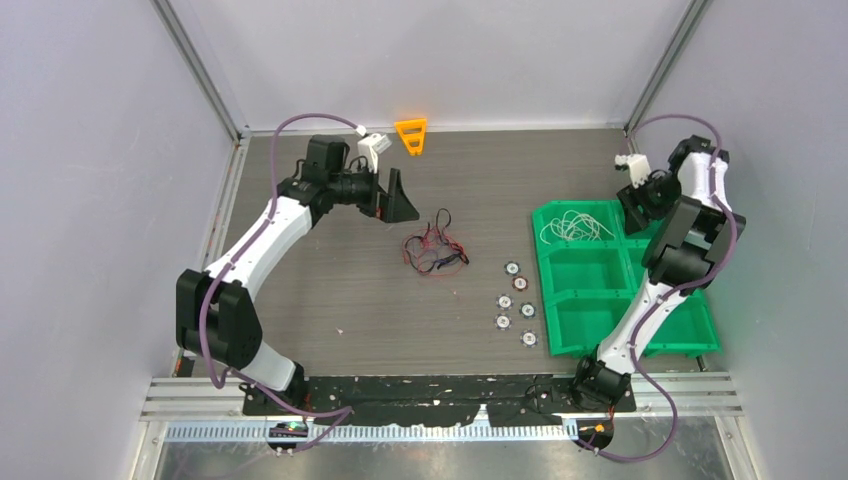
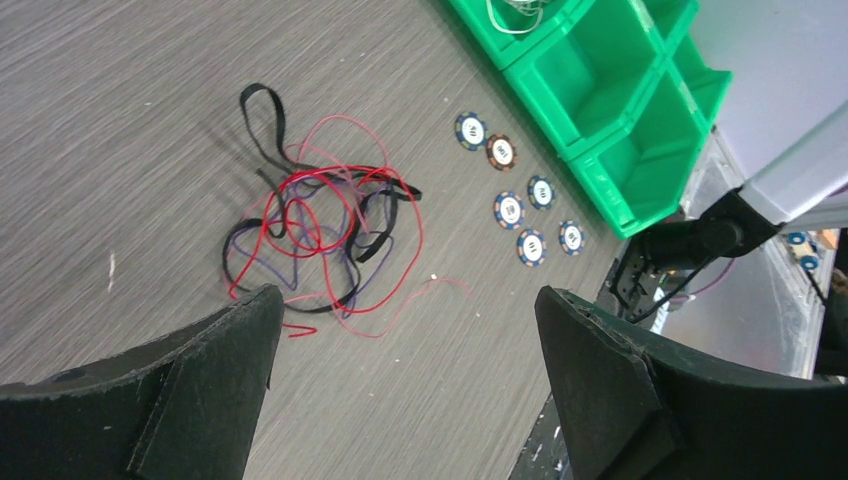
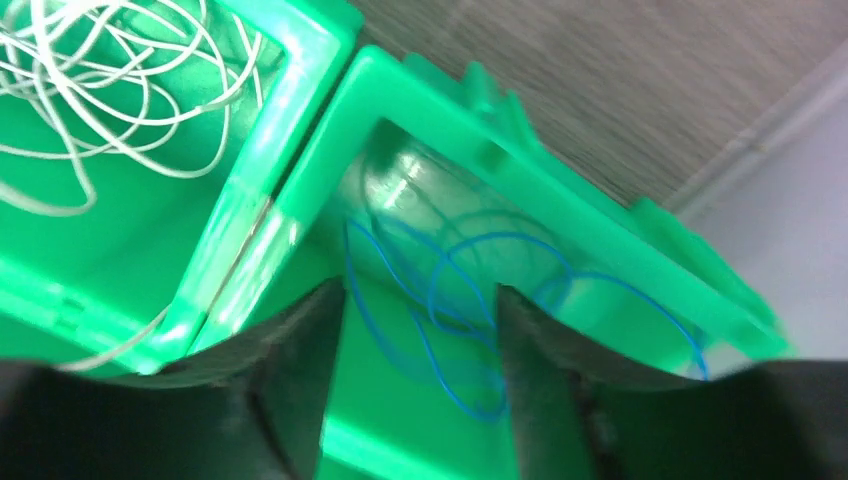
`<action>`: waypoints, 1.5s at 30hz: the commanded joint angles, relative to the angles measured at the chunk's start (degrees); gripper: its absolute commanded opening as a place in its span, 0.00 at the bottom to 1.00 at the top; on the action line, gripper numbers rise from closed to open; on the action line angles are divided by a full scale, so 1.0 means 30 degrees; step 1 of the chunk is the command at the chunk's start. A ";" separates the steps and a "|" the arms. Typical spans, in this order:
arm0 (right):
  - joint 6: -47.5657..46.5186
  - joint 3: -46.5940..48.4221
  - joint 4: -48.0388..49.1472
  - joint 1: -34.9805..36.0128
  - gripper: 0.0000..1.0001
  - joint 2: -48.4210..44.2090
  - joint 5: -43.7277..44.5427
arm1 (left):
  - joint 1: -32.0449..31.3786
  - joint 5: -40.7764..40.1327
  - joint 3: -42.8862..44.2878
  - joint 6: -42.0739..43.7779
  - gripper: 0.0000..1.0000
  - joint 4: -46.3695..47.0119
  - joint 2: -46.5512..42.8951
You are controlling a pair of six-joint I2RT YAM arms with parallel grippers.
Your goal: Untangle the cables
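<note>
A loose clump of red, black and purple cables (image 1: 433, 250) lies on the table's middle; it also shows in the left wrist view (image 2: 320, 230). My left gripper (image 1: 398, 200) is open and empty, held above the table just behind and left of the clump (image 2: 405, 300). A white cable (image 1: 575, 230) lies in the green tray's back left compartment (image 3: 90, 90). A blue cable (image 3: 460, 310) lies in the neighbouring back compartment. My right gripper (image 3: 420, 300) is open right over that blue cable, its jaws on either side of some loops; from above (image 1: 635, 205) the arm mostly hides it.
The green tray (image 1: 580, 206) with several compartments stands at the right (image 2: 600, 90) (image 3: 430, 100). Several round chips (image 1: 515, 300) lie between the clump and the tray (image 2: 520, 210). An orange triangular part (image 1: 411, 135) stands at the back wall.
</note>
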 commanded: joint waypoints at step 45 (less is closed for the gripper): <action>1.9560 -0.5309 1.1859 1.7917 0.51 -0.1666 -0.4987 | 0.0840 0.0472 -0.2605 0.0784 0.49 0.1735 0.2101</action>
